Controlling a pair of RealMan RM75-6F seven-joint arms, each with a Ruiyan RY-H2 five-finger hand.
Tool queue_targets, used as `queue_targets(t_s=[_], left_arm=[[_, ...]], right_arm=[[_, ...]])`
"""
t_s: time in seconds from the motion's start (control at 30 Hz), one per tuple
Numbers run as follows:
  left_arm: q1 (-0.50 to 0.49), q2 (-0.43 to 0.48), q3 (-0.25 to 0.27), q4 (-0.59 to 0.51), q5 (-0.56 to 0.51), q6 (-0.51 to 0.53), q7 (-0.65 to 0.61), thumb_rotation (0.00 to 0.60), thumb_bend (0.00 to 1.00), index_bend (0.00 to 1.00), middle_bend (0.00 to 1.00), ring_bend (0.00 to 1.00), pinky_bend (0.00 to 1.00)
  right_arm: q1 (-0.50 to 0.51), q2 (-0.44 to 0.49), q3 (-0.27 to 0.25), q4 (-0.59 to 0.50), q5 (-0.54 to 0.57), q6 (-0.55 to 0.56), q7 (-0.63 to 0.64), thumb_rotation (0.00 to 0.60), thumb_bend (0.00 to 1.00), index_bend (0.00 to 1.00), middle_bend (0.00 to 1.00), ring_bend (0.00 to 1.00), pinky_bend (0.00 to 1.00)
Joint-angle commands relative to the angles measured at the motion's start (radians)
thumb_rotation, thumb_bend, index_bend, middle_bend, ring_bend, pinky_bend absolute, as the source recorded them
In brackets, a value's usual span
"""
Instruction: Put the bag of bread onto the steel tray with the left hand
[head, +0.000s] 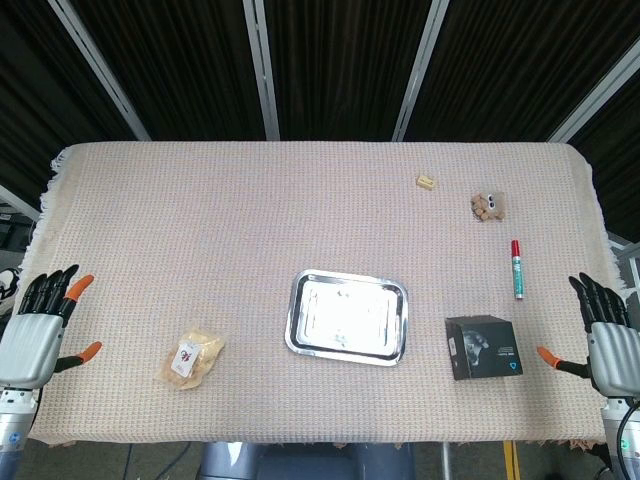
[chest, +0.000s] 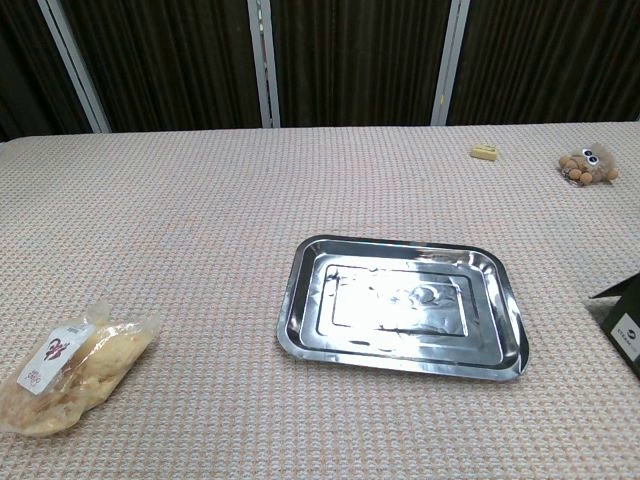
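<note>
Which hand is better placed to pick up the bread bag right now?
Left. The left hand is open at the table edge near the bag of bread. The right hand lies beyond the steel tray and black box.

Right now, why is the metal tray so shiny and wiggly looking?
In the head view the steel tray glares nearly white under overhead light; in the chest view its floor mirrors wavy light and dark patches. The bag of bread stays sharp, and shadows on the cloth are faint.
</note>
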Motion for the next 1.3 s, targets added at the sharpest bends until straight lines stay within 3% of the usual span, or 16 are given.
queue_targets(t_s=[0.03,1.1,1.3], left_arm=[[-0.001,-0.001,-0.002,0.003,-0.002,-0.002,-0.001,0.600,0.13,0.12,0.00,0.00,0.00],[-0.008,0.010,-0.005,0.002,0.009,-0.008,0.002,0.600,0.13,0.14,0.00,0.00,0.00],[-0.026,0.029,0.006,-0.015,0.026,-0.047,-0.016,0.600,0.11,0.19,0.01,0.01,0.00]], right_arm=[[0.003,0.000,0.001,-0.002,0.002,-0.004,-0.005,0.600,0.04,0.00,0.00,0.00,0.00],[-0.004,0.009,-0.001,-0.015,-0.001,0.009,-0.009,0.600,0.04,0.00,0.00,0.00,0.00],[-0.003,0.007,-0.001,-0.012,-0.006,0.010,-0.006,0.600,0.04,0.00,0.00,0.00,0.00]])
